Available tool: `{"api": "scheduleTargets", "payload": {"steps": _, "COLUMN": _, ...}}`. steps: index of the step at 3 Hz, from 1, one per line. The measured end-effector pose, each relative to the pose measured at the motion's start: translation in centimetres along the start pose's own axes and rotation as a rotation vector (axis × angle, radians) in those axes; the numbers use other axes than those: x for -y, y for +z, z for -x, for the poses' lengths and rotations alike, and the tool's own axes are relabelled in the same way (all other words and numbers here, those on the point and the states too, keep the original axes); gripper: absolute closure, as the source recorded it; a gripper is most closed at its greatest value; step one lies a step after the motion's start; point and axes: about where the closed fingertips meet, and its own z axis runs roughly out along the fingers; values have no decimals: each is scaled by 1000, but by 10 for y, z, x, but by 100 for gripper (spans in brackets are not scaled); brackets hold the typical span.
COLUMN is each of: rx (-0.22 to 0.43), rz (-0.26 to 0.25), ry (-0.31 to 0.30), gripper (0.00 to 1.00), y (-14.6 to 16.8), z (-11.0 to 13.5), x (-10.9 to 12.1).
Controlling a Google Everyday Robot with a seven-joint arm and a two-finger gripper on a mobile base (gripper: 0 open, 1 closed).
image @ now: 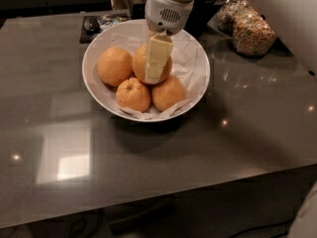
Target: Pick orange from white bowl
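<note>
In the camera view I have the gripper (155,76) hanging down into the white bowl (88,76) from the far side. Its cream lower part lies across the front of the orange (139,63) at the back of the pile. I cannot tell whether the claw is spread or pinching. Three other oranges (115,66) sit beside it on crinkled paper (188,58), the bowl on the grey table (223,148)
</note>
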Motion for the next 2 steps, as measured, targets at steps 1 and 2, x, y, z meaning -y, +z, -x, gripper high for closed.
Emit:
{"api": "scheduleTargets", "payload": {"steps": 1, "rx": -3, "rz": 25, "ry": -11, "gripper": 44, "y": 7, "z": 0, "x": 1}}
{"api": "scheduleTargets", "payload": {"steps": 2, "rx": -10, "rz": 43, "ry": -15, "gripper": 67, "y": 10, "z": 0, "x": 2}}
